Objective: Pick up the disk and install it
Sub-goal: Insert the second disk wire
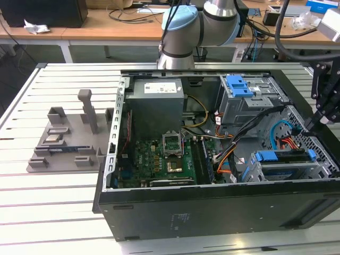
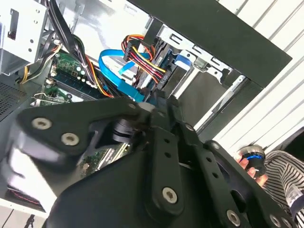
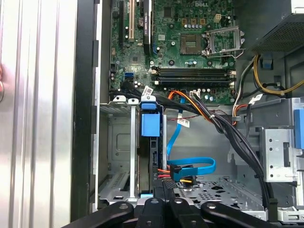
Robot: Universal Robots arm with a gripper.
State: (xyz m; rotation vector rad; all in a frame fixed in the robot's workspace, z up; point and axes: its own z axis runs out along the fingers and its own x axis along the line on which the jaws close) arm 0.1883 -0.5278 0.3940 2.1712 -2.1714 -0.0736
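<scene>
Two things stand close together at the drive cage (image 3: 118,142) of the open computer case (image 1: 212,212): the disk (image 3: 151,126) and the gripper (image 3: 164,190). In the first wrist view the disk stands on edge in one slot of the cage, its blue bracket toward the motherboard (image 3: 190,28), and to my eye it looks pushed home or nearly so. The gripper hangs above and beyond the disk's cable end, clear of it; whether it is open or closed I cannot tell, since its dark linkage covers that part. Being lined up with the slot, it could yet press or steady the disk along the rails (a judgement, not a thing seen). In the exterior view the disk (image 1: 281,158) lies in the cage at that view's right, with the gripper (image 1: 320,114) above and beyond it. A blue data cable (image 3: 190,166) loops loose beside the cage, near the gripper. The case lies on its side on a white slatted table (image 1: 53,202), which puts the slot within reach from above; a grey fixture tray (image 1: 69,138) sits at the exterior view's left, a wooden desk (image 1: 106,24) behind. A person's hand (image 2: 251,159) in a striped sleeve (image 2: 285,178) holds a small round object beside the table.
</scene>
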